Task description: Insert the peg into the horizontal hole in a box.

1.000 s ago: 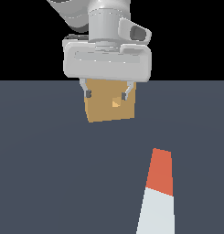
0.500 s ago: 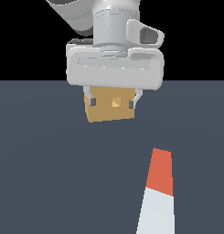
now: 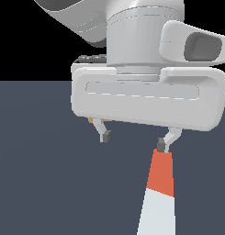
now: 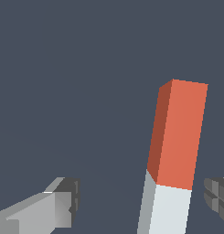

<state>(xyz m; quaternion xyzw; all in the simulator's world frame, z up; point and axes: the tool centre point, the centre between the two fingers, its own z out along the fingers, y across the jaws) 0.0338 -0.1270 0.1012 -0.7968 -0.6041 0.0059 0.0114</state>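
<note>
The peg lies flat on the dark floor, its orange-red end [image 3: 160,176] pointing away and its pale end [image 3: 156,215] running off the picture's lower edge. My gripper [image 3: 133,141] hangs open just behind the orange-red tip, and one fingertip [image 3: 163,146] is right at that tip. In the wrist view the peg [image 4: 177,137] shows between the two fingers [image 4: 63,203], closer to the one at the picture's edge; nothing is gripped. Of the box only a tan sliver [image 3: 91,120] peeks out under the hand. The hole is hidden.
The grey-white hand body [image 3: 146,98] fills the middle of the exterior view and blocks what stands behind it. Dark blue-grey floor [image 3: 40,183] lies all around the peg.
The gripper has come forward from the box toward the peg's orange-red end and now covers the box and its hole. The peg has not moved.
</note>
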